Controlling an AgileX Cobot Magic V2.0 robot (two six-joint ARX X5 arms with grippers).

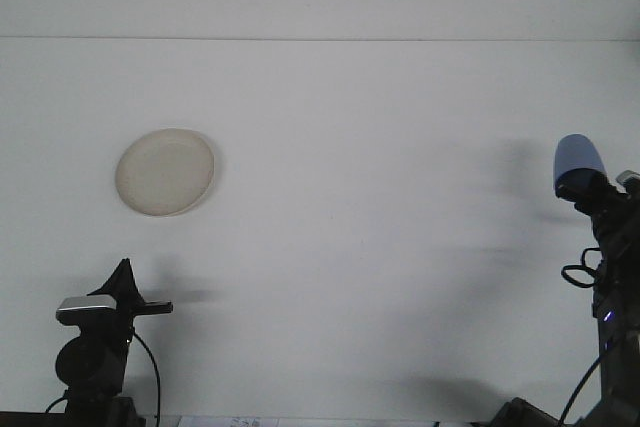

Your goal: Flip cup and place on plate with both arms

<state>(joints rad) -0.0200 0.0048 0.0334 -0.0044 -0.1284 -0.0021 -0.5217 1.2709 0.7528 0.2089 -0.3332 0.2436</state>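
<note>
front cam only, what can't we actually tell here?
- Right tool: its grip on the blue cup is hidden by its own dark body; the cup's mouth isn't visible either.
- Right arm: cut off by the right and bottom edges.
- Left tool: too small and dark to read.
- Plate: too far to judge its surface.
</note>
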